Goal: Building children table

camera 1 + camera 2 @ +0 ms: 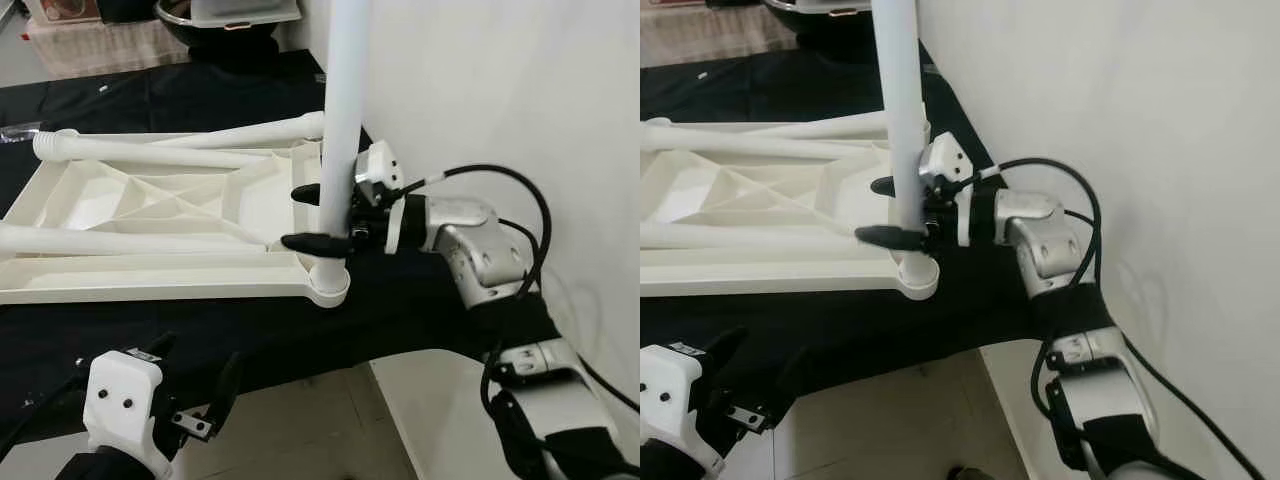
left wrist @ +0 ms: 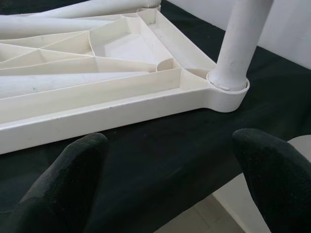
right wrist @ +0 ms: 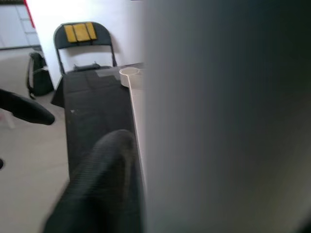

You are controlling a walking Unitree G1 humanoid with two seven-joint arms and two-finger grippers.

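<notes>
A white plastic table top (image 1: 160,275) lies upside down on a black cloth, its ribbed underside facing up. One white leg (image 1: 343,110) stands upright in the near right corner socket (image 1: 329,283). My right gripper (image 1: 308,218) reaches in from the right, shut on this leg a little above the socket, one black finger on each side. Three more white legs (image 1: 150,152) lie loose across the table top. My left gripper (image 2: 170,160) hangs open at the cloth's front edge, short of the table top, holding nothing.
A white wall (image 1: 500,90) rises close on the right, just behind the upright leg. A dark bowl and a white tub (image 1: 230,15) stand at the back. A dark folding chair (image 3: 82,36) stands beyond the cloth's far end. Pale floor (image 1: 300,420) lies in front.
</notes>
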